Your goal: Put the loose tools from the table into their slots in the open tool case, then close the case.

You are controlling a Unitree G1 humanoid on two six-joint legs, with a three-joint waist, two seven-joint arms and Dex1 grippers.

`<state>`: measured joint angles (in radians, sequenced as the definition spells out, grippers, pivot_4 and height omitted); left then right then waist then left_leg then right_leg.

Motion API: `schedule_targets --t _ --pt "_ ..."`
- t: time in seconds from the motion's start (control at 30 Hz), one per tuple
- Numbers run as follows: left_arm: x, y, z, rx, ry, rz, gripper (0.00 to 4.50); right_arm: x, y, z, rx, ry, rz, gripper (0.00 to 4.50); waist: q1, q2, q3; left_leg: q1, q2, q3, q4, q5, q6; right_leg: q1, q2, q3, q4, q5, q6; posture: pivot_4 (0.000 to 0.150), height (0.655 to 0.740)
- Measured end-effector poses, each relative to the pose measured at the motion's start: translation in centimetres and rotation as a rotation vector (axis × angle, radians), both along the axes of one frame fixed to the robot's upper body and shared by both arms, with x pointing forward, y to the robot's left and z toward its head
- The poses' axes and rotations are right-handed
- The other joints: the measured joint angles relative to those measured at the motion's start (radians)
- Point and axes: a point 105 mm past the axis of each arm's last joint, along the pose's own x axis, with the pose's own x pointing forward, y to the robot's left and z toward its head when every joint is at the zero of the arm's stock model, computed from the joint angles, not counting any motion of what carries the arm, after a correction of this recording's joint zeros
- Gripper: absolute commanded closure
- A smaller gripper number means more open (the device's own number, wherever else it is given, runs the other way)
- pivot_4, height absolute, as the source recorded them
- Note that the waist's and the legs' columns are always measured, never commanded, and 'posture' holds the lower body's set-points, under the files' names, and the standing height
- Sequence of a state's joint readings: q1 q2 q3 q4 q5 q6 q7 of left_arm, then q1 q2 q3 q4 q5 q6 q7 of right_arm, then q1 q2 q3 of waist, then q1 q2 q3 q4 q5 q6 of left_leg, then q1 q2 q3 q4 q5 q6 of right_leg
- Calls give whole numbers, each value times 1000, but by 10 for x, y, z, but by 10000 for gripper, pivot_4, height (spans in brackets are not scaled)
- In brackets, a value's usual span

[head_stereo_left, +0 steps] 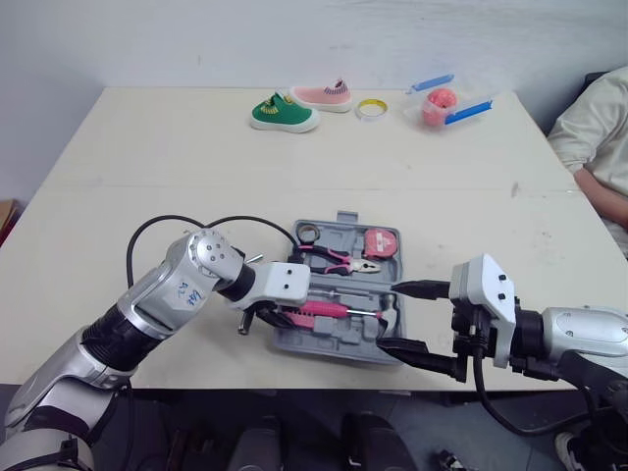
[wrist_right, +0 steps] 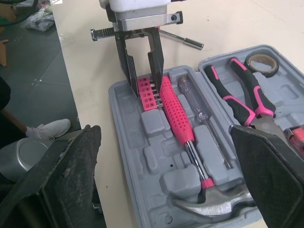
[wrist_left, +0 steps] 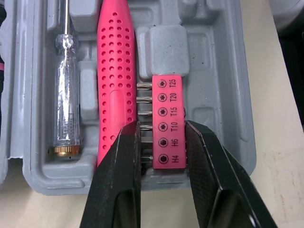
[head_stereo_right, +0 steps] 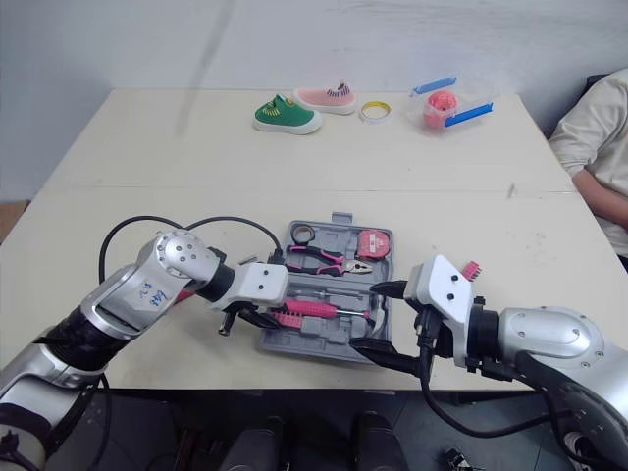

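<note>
The grey tool case (head_stereo_left: 294,343) lies open near the table's front edge. It holds a pink-handled hammer (wrist_left: 114,71), a clear screwdriver (wrist_left: 64,95), pink-and-black pliers (head_stereo_left: 339,260), a pink tape measure (head_stereo_left: 380,243) and a tape roll (head_stereo_left: 307,233). My left gripper (wrist_left: 161,128) reaches over the case's left end, its fingers on either side of the pink bit holder (wrist_left: 168,109), which sits in the tray beside the hammer handle. My right gripper (head_stereo_left: 417,322) stands wide open at the case's right end, one finger on each side of the hammer head (wrist_right: 213,202). A thin metal rod (wrist_right: 183,40) lies on the table to the left of the case.
At the far side of the table (head_stereo_left: 147,157) are a green shoe (head_stereo_left: 284,113), a pink shoe (head_stereo_left: 322,96), a yellow tape ring (head_stereo_left: 371,109) and a pink ball with blue clips (head_stereo_left: 440,106). A person's arm (head_stereo_left: 594,137) rests at the right edge.
</note>
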<state>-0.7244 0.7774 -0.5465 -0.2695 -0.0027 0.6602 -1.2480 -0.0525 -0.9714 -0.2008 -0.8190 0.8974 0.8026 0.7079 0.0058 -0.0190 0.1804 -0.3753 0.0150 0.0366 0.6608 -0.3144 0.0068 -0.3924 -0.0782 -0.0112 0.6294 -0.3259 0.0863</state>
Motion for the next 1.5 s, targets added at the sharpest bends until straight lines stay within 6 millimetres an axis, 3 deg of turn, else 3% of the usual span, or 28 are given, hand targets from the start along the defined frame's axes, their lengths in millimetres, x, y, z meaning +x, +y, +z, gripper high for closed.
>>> schedule_targets --t 0.17,0.37,0.47,0.57,0.77,0.83,1.23,1.5 --pt "-6 3 7 -22 52 6 5281 0 0 0 0 1 -1 0 -1 0 0 0 0 0 1 0 0 0 0 0 1 0 0 1500 7400" --pt "-2 13 30 -111 53 20 5281 -1 -2 -3 0 18 -8 0 -7 0 0 0 0 0 1 0 0 0 0 0 1 0 0 1500 7400" --pt "-1 19 24 -181 75 5 5281 -1 -2 -4 0 22 -9 0 -8 0 0 0 1 0 1 0 0 0 0 0 1 0 0 1500 7400" --pt "2 17 12 -319 111 -38 13074 -1 -2 -4 3 20 -9 0 -6 0 0 0 0 0 2 0 0 0 0 -1 1 0 0 1500 7400" --pt "6 21 1 -368 114 -87 39517 -1 -1 -4 5 18 -8 0 -5 0 0 -1 0 0 2 -1 1 -1 -1 -1 1 0 0 1500 7400" --pt "5 18 0 -373 102 -106 44742 -1 -1 -3 5 16 -7 0 -5 0 0 -1 0 0 2 -1 1 -1 -1 -1 1 0 0 1500 7400" --pt "11 17 -11 -297 68 -81 44742 0 0 -2 14 4 -8 0 -7 0 -1 1 0 0 2 -1 1 1 0 0 2 0 0 1500 7400" --pt "7 15 -19 -232 6 -70 44742 2 0 -2 19 3 -10 0 -9 11 -10 8 1 0 1 -1 1 7 0 1 2 0 0 1500 7400"
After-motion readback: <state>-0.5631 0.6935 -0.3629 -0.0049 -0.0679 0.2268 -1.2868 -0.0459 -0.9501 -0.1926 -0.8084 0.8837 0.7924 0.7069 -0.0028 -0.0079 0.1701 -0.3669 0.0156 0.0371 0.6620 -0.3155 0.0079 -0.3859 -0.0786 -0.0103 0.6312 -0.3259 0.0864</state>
